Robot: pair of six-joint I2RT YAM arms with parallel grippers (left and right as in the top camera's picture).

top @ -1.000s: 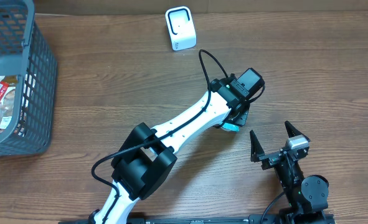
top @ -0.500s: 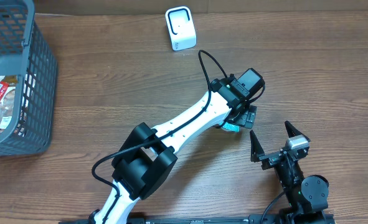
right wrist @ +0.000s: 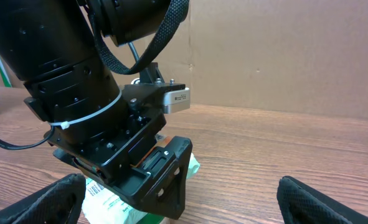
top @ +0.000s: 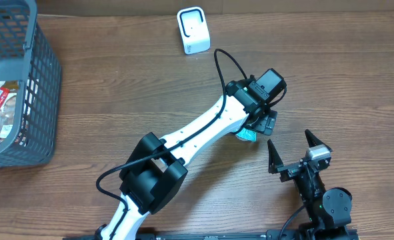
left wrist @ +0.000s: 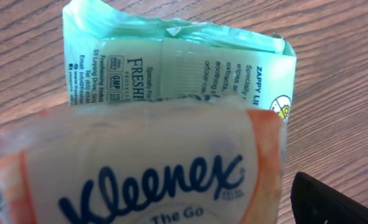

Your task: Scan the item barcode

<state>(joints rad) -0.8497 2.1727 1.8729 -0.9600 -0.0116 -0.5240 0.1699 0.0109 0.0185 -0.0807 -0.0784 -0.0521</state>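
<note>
**Left gripper** [top: 257, 127]: the jaws stand wide, having opened from a half-closed setting within the last second. The one finger [left wrist: 333, 208] seen in the wrist view is clear of the tissue pack [left wrist: 140, 174], so nothing is gripped. The tissue pack lies between the jaws, overlapping a green wipes pack [left wrist: 171, 62] on the table [top: 117, 80]. It sits right of centre, well apart from the white scanner [top: 193, 30] at the far edge. The release suggests the item has been set down, whether after scanning or for a regrasp cannot be told.

**Left arm**: extended diagonally forward and rightward, with the wrist pitched down over the packs.

**Right gripper** [top: 289, 139]: fully open and empty, near the front edge.
</note>
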